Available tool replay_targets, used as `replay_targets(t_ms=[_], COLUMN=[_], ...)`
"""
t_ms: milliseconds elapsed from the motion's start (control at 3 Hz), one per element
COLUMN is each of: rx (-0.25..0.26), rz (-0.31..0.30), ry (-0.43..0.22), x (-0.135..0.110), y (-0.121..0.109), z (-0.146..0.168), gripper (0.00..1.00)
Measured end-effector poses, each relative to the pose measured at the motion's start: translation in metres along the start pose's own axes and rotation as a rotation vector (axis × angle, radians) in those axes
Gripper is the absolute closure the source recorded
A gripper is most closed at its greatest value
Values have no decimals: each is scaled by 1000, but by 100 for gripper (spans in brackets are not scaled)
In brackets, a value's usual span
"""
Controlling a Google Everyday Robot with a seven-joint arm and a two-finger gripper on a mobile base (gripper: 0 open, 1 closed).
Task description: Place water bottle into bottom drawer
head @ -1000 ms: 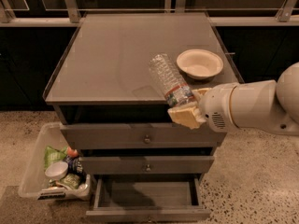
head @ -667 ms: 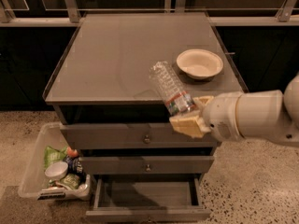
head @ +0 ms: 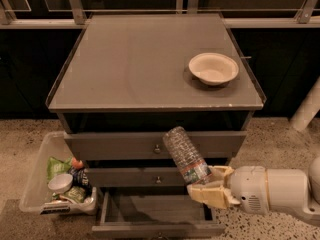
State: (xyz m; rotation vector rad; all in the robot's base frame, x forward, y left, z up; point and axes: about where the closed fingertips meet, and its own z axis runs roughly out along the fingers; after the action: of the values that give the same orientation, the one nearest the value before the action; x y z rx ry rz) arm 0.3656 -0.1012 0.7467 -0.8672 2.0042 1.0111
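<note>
My gripper (head: 207,185) is at the lower right, in front of the cabinet, shut on the cap end of the water bottle (head: 184,154). The clear crinkled bottle tilts up and to the left, crossing the top and middle drawer fronts. The bottom drawer (head: 150,219) is pulled open below, a shallow grey tray. The gripper holds the bottle above the drawer's right part. The bottle's cap is hidden between the tan fingers (head: 206,196).
A white bowl (head: 213,68) sits on the cabinet top (head: 130,59) at the right. A clear bin (head: 37,184) with packets and a cup stands on the floor left of the cabinet. The top drawer (head: 125,145) and middle drawer (head: 130,178) are closed.
The gripper has carried the bottle down from the cabinet top's front edge, past the top drawer, to just above the open bottom drawer. The arm dropped lower in view.
</note>
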Motion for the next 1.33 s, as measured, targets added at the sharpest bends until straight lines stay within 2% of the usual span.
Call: replay_targets(t_ms=[333, 667, 1000, 1333], rx=[0, -41, -107, -182], rz=[0, 60, 224, 348], ry=[0, -27, -53, -79], x=[0, 26, 85, 135], y=[0, -8, -32, -60], z=[0, 9, 39, 72], gripper=[100, 100, 100, 100])
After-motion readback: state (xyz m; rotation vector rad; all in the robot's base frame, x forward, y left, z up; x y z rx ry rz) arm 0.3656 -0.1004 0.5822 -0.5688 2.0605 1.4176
